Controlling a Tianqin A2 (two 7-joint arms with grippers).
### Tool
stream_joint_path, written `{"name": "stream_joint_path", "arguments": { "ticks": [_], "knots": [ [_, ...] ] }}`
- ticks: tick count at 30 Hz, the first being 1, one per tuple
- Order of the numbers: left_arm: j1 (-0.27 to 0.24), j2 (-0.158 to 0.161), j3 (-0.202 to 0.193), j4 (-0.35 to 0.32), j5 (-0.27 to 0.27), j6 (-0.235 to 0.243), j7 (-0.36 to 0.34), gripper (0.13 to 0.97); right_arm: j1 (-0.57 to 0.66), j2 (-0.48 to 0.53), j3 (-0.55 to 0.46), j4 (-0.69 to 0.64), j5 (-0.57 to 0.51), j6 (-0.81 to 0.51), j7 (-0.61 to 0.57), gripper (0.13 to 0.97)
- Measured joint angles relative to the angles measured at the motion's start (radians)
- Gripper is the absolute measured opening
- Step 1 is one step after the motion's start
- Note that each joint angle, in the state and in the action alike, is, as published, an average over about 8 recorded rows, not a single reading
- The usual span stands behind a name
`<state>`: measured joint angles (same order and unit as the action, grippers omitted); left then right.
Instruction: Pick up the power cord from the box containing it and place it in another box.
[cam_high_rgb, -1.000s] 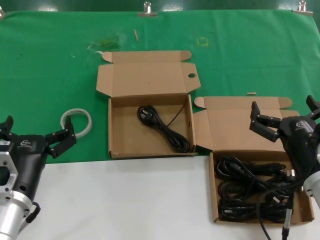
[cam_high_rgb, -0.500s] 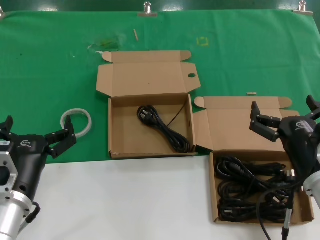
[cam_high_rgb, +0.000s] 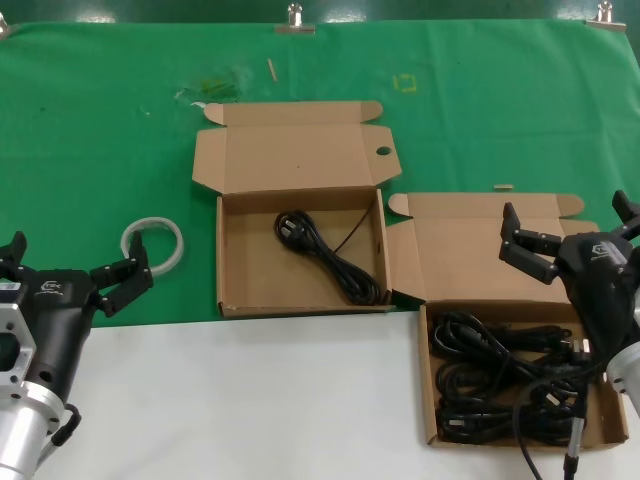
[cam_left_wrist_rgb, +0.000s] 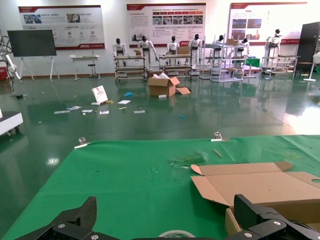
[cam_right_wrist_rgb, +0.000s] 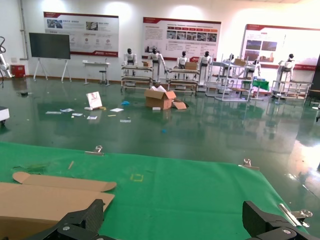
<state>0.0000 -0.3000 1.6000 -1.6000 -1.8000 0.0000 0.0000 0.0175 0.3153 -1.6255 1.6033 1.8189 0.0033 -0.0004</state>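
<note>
Green cloth (cam_high_rgb: 480, 100) over a white table (cam_high_rgb: 250, 400): nothing has moved over the last second.

Your right gripper (cam_high_rgb: 570, 235) hangs spread wide and empty above the full box (cam_high_rgb: 425, 400) at 4 o'clock, where the cords (cam_high_rgb: 490, 380) lie tangled, untouched. The left gripper (cam_high_rgb: 65, 270), also apart, waits at 8 o'clock beside a tape ring (cam_high_rgb: 153, 245). The other box (cam_high_rgb: 225, 290), at centre, already holds one cord (cam_high_rgb: 325, 250). You've yet to start the next pick.

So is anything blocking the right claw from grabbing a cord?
No, nothing visible does. The right claw hangs open over the folded-back lid of the box, and the tangled power cords lie uncovered in it. Toward the other box, only a low splayed flap stands between.
</note>
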Motion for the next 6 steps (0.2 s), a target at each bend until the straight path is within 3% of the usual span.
{"name": "stream_joint_path", "arguments": {
  "ticks": [6],
  "knots": [
    [0.000,0.000,0.000,0.000,0.000,0.000,0.000,0.966,0.000,0.000,0.000,0.000,0.000,0.000,0.000,0.966]
  ]
}}
